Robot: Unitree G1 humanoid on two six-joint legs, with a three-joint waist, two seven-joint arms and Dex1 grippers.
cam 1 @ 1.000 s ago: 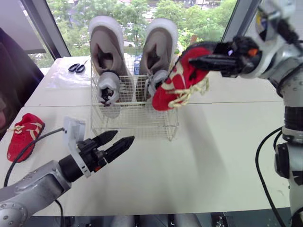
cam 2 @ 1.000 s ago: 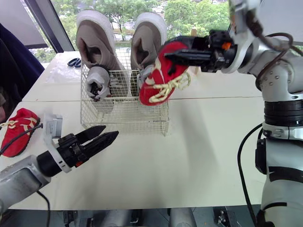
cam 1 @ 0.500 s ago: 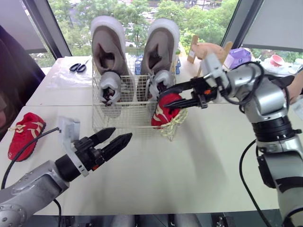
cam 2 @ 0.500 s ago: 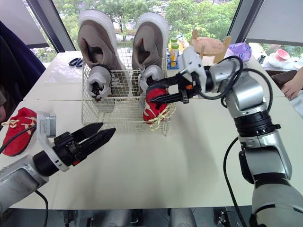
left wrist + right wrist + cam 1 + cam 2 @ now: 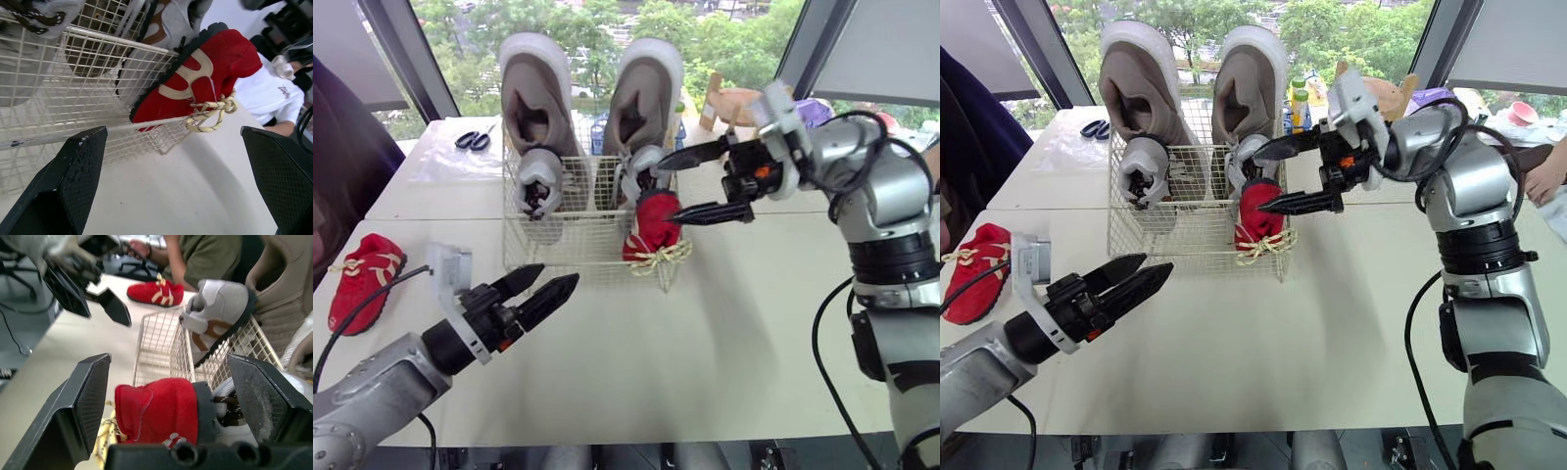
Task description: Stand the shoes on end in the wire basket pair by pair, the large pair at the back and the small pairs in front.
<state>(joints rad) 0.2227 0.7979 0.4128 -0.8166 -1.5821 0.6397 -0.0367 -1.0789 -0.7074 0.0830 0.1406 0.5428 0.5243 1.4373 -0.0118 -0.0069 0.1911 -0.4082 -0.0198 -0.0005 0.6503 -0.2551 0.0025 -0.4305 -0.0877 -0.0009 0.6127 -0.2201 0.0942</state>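
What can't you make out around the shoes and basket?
Left eye view: lower ends of the large beige shoes, behind the small grey shoes and white wire basket.
Left eye view: black-handled scissors, too small for detail.
Right wrist view: part of the red shoe in the basket, covered by the right pincer's base.

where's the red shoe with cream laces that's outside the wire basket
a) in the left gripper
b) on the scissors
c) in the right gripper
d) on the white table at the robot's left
d: the red shoe with cream laces lies flat on the white table at the robot's left edge, apart from the open, empty left gripper.
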